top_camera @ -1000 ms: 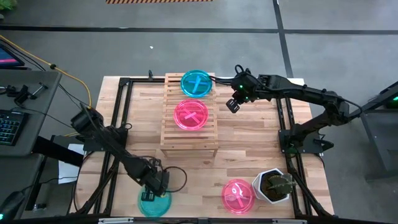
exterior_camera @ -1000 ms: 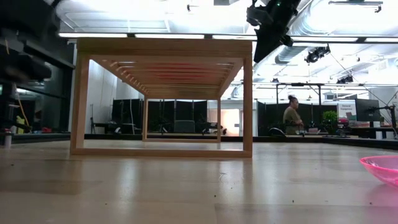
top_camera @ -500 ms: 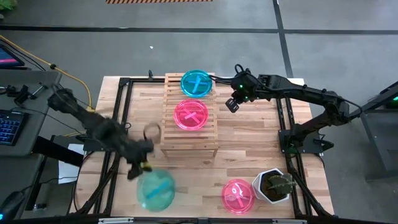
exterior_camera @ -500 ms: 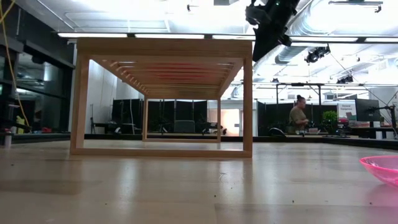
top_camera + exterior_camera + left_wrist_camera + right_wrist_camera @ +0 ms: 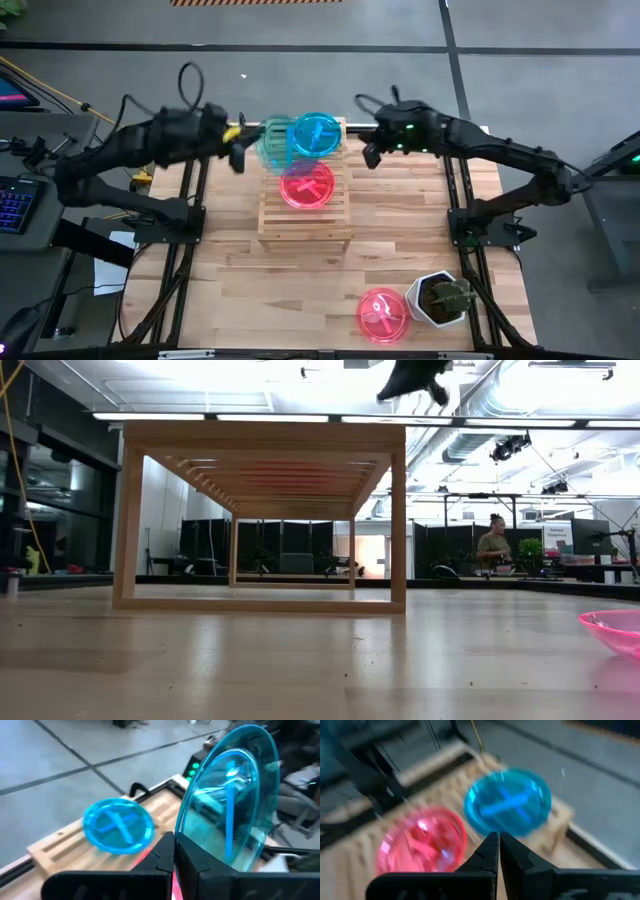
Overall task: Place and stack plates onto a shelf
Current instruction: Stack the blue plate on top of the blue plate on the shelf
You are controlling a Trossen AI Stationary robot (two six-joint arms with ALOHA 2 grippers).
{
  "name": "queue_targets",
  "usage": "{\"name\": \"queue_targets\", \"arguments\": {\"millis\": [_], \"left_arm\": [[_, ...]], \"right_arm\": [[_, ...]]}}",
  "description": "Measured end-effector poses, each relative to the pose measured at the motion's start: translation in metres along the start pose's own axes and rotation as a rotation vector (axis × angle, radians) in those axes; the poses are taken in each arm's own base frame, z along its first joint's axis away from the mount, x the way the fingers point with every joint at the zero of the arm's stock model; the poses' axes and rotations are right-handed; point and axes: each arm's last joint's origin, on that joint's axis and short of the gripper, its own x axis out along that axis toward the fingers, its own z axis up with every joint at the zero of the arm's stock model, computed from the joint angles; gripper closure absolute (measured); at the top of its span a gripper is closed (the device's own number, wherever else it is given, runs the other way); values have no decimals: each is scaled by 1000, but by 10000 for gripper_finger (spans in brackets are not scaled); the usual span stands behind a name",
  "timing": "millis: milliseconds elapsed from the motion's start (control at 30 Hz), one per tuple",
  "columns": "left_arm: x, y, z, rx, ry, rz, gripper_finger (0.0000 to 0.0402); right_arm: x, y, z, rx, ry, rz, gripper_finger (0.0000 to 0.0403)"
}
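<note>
Two plates already lie on the shelf (image 5: 305,215) while the left tool (image 5: 240,150), clamped on a third teal plate (image 5: 274,143), must level it onto the teal one (image 5: 316,134); right tool (image 5: 369,152) waits pinched.

We look straight down on wooden table (image 5: 400,250). Slatted shelf (image 5: 303,220) at centre holds teal plate (image 5: 318,134) at far end, pink plate (image 5: 307,185) beside it. Our left gripper (image 5: 242,147) holds another teal plate (image 5: 274,143) tilted at shelf's far left corner. Our right gripper (image 5: 372,152) hovers just right of shelf. Second pink plate (image 5: 382,314) near front edge, beside white plant pot (image 5: 438,298).
</note>
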Motion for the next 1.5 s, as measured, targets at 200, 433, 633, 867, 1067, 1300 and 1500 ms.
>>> {"name": "queue_targets", "arguments": {"millis": [200, 433, 633, 867, 1067, 1300, 1500], "left_arm": [[65, 45, 0, -45, 82, -48, 401], [146, 101, -2, -187, 93, -87, 401], [186, 120, -22, -255, 205, -19, 401], [198, 125, -26, -317, 179, 82, 401], [196, 124, -32, -341, 227, 119, 401], [196, 118, -38, -330, 274, 127, 401], [196, 113, -40, -291, 284, 111, 396]], "right_arm": [[-43, -1, 15, -11, -180, 58, 402], [-74, -6, 13, 90, -217, 44, 402], [-81, -9, 8, 101, -182, 28, 402], [-80, -11, 2, 57, -131, -17, 402], [-79, -13, -3, 10, -80, -51, 402], [-79, -15, -6, -1, -58, -106, 402], [-79, -16, -6, -1, -55, -110, 402]]}}
